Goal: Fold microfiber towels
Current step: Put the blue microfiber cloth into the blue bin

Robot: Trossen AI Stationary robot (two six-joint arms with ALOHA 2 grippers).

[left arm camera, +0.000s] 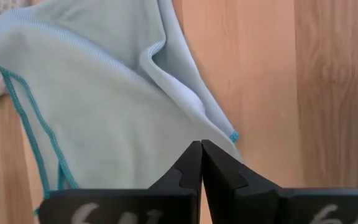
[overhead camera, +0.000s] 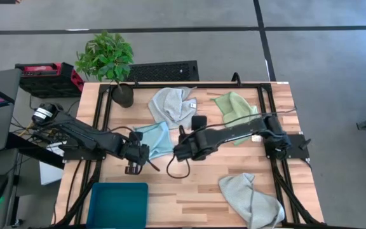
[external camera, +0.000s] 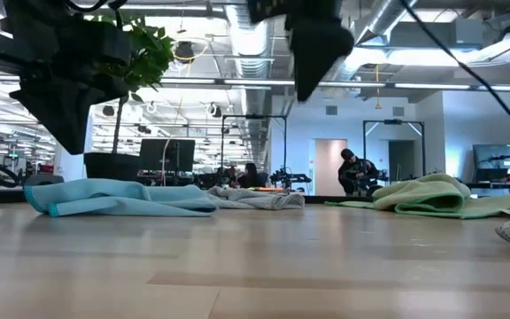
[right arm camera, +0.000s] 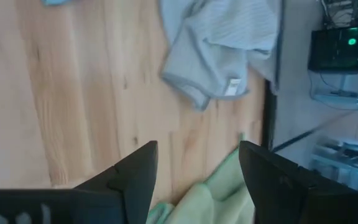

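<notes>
Beside light blue towel [left arm camera: 98,106], left hand [left arm camera: 201,163] closed

A potted plant [overhead camera: 110,63] stands at the wooden table's [overhead camera: 196,191] far-left corner, a teal bin [overhead camera: 117,205] at its near-left edge.

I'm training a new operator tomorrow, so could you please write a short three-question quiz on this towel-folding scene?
1. True or false: the left gripper is shut, with nothing visibly pinched, beside the light blue microfiber towel.
2. Which cloth carries a small white tag?
A. the light green microfiber towel
B. the pale grey microfiber towel by the potted green plant
C. the pale grey towel at the wooden table's near edge
3. Fill in: the right gripper hangs over bare wood with its fingers ____.

Key: 1 true; 2 B; 3 open.
</notes>
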